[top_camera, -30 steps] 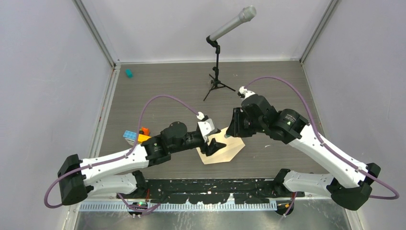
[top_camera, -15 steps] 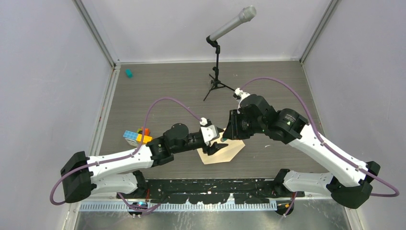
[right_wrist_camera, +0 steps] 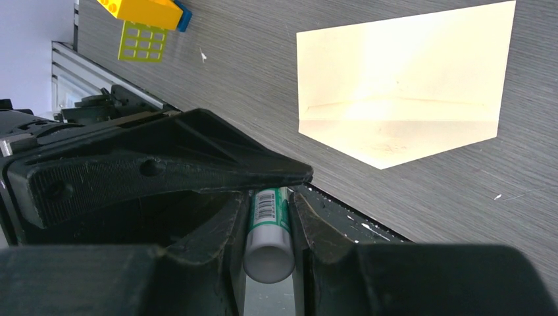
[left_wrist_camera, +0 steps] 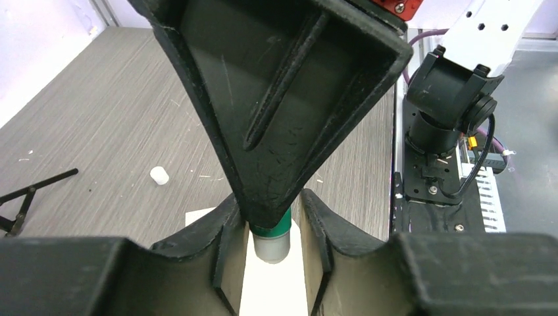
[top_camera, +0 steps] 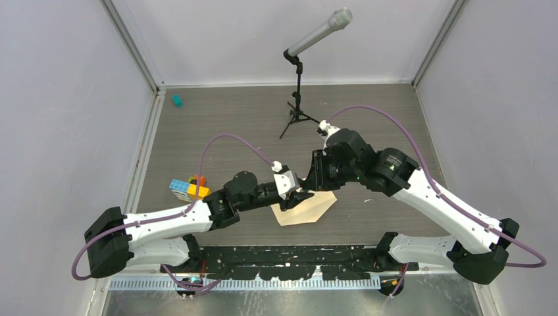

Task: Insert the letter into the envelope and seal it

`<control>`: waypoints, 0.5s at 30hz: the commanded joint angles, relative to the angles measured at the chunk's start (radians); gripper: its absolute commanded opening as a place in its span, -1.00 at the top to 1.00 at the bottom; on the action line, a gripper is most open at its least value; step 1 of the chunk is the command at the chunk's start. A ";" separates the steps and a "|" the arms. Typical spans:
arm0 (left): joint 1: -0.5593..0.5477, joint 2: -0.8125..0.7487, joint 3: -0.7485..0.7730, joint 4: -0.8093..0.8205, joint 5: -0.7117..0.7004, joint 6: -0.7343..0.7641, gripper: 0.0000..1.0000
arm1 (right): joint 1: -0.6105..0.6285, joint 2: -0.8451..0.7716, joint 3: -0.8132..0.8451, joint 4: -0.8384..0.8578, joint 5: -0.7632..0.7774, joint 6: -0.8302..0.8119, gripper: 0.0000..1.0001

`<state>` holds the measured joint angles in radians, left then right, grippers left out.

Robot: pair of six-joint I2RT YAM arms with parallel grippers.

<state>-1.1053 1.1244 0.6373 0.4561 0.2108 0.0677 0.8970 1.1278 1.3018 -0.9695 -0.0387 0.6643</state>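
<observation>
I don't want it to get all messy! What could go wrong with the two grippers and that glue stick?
1. Both crowd one green-and-white glue stick: the right gripper clamps it and the left gripper reaches around its end. They could bump, or the stick might slip and drop.
2. The pale tan paper envelope lies loose, flap open, on the grey table. Nothing pins it, so it may slide once glue is rubbed on.

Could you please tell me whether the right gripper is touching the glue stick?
Touching. The right wrist view shows the glue stick clamped between both fingers of the right gripper.
</observation>
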 commanded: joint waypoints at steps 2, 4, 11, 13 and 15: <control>-0.003 -0.006 -0.015 0.098 0.005 -0.028 0.50 | 0.008 -0.006 0.029 0.063 -0.011 0.023 0.99; -0.003 -0.010 -0.026 0.120 -0.010 -0.041 0.68 | 0.012 -0.004 0.023 0.075 -0.015 0.032 0.99; -0.003 -0.023 -0.064 0.148 -0.034 -0.091 1.00 | 0.023 -0.008 0.007 0.099 -0.003 0.053 0.58; -0.003 -0.028 -0.079 0.157 -0.046 -0.103 1.00 | 0.024 -0.010 0.011 0.099 0.006 0.054 0.37; -0.004 -0.033 -0.090 0.160 -0.065 -0.113 1.00 | 0.026 -0.012 0.016 0.096 0.015 0.053 0.19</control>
<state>-1.1046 1.1172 0.5747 0.5571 0.1864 -0.0051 0.9150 1.1286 1.2938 -0.9585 -0.0357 0.6933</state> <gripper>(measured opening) 0.242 0.341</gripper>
